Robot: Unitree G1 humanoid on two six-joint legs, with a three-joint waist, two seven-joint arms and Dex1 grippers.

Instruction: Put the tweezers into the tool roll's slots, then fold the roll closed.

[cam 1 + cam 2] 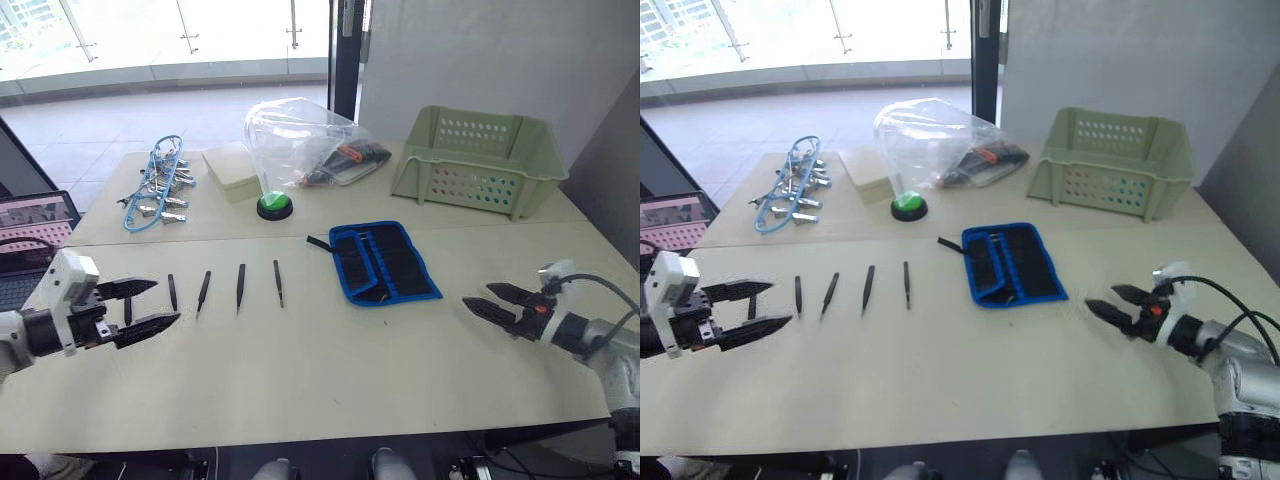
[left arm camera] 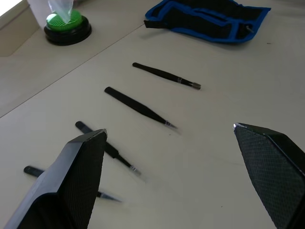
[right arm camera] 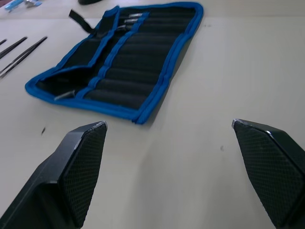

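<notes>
Tweezers: slim black pointed tweezers (image 1: 240, 287) lie in a row on the pale tabletop, toward its left side, roughly parallel, each apart from the next; a fifth one lies partly behind the left gripper's fingers.
Tool roll: black fabric tool roll with bright blue edging (image 1: 385, 263) lies unrolled and flat near the middle of the tabletop, its black strap trailing toward the tweezers.
Slots: row of narrow black fabric slots (image 3: 128, 62) runs across the roll's inner face; a few thin silvery tips show at its ends, too small to identify.
Left gripper: black two-fingered left gripper (image 1: 145, 305) hovers at the left edge of the tabletop, just beside the leftmost tweezers, jaws spread wide, holding nothing.
Right gripper: black two-fingered right gripper (image 1: 492, 303) hangs near the right edge, just beside the roll's near corner, jaws spread wide, touching nothing.
Far edge: silver clamps on blue cord (image 1: 158, 187), clear plastic bag (image 1: 305, 145), green round button (image 1: 274, 206), pale green perforated plastic basket (image 1: 478, 160).
</notes>
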